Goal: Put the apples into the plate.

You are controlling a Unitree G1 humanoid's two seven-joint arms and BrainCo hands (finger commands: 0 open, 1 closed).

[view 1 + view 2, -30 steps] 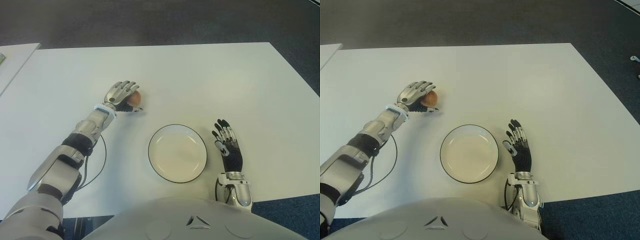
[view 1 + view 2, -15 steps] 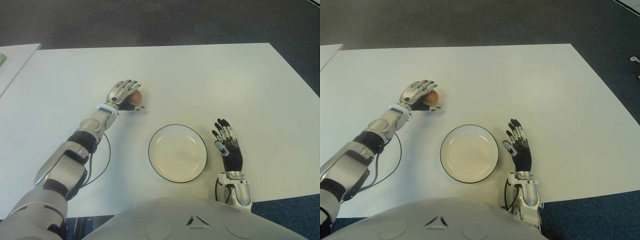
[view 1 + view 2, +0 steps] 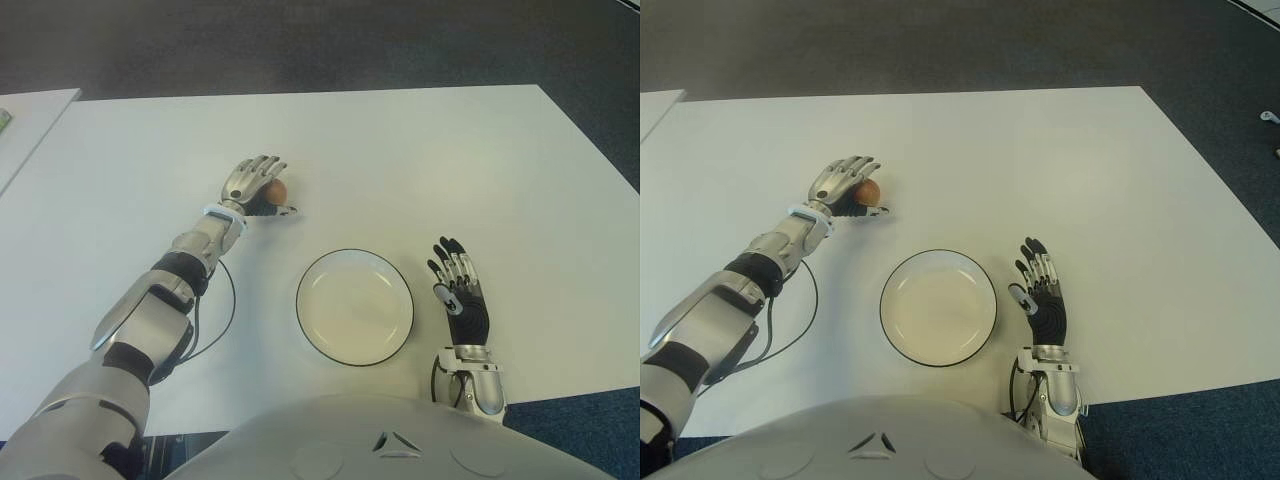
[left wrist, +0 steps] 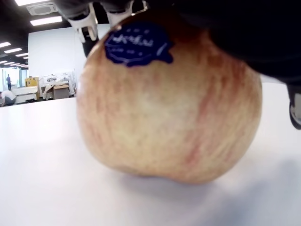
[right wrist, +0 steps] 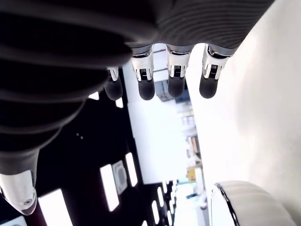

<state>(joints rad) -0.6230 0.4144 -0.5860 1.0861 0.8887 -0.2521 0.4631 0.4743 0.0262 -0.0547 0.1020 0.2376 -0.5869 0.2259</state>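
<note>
Left hand (image 3: 250, 184) cupped over 1 apple (image 3: 274, 191) on the white table (image 3: 420, 160), fingers still open; blue sticker up. Plate (image 3: 354, 306) nearer the robot, apart. Right hand (image 3: 460, 298) flat, fingers extended, just right of plate.

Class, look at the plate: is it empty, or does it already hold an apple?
Empty. The plate shows only its bare white inside; the apple sits on the table under the left hand.

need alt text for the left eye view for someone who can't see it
The robot's left hand cups an apple on the white table, up and to the left of an empty white plate with a dark rim. The right hand shows to the plate's right, fingers spread, holding nothing.
</note>
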